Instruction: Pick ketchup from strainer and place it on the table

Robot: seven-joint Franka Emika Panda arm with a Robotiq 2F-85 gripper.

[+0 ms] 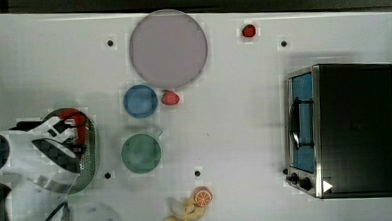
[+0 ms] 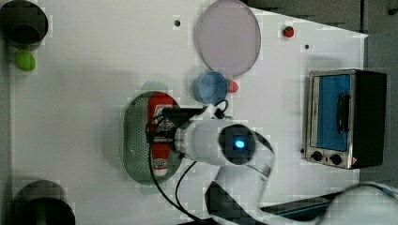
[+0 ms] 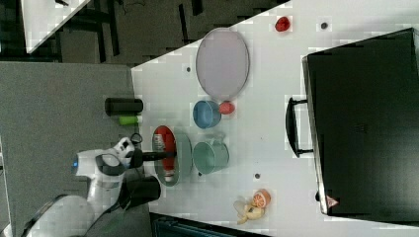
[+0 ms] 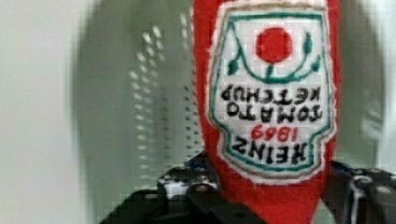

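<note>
Ketchup [image 4: 271, 93]: red, seemingly fabric; white embroidered label, green border, red tomato.

The ketchup [image 4: 271, 107] carries a stitched white label reading "HEINZ", "1869" and "TOMATO KETCHUP". The words appear upside down in the wrist view.
</note>
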